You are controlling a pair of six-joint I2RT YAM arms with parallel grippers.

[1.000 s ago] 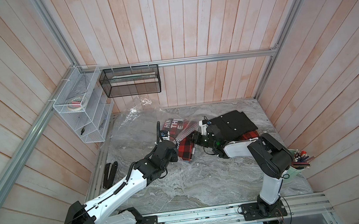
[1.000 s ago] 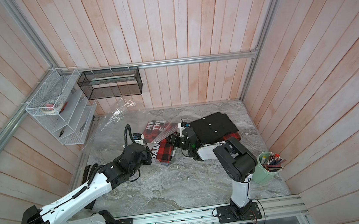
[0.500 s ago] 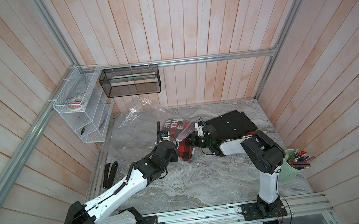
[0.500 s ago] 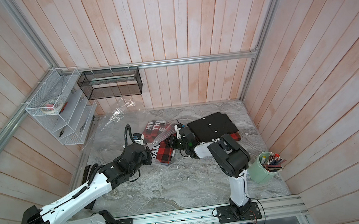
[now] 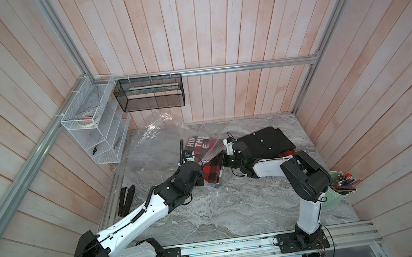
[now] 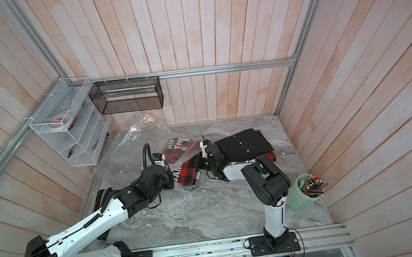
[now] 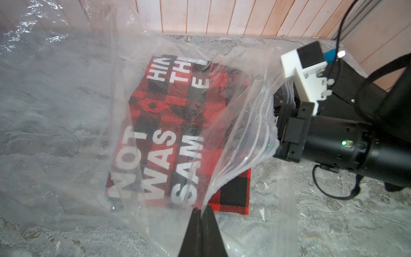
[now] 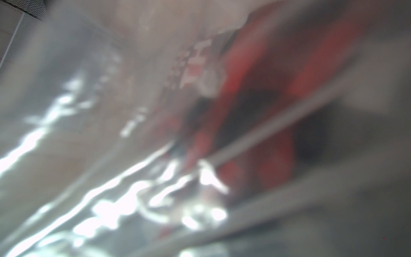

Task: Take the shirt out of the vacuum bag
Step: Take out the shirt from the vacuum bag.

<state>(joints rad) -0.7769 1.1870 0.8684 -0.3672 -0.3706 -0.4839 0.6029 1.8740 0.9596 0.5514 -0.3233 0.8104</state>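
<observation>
Left gripper [image 7: 201, 213] pinches vacuum bag [image 7: 244, 124] film near the mouth. Right gripper [image 5: 221, 159] clamped inside, on what unclear; if film caught with shirt [image 7: 169, 124], pull could drag bag along.

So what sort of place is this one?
Probably a robot lab cell, not a home: plank walls in an aluminium frame, and a bolted base rail fronting a small marble-look table.

The plaid shirt [image 5: 212, 171] lies in the vacuum bag [image 5: 153, 130] — on the table [image 5: 234, 209].
</observation>
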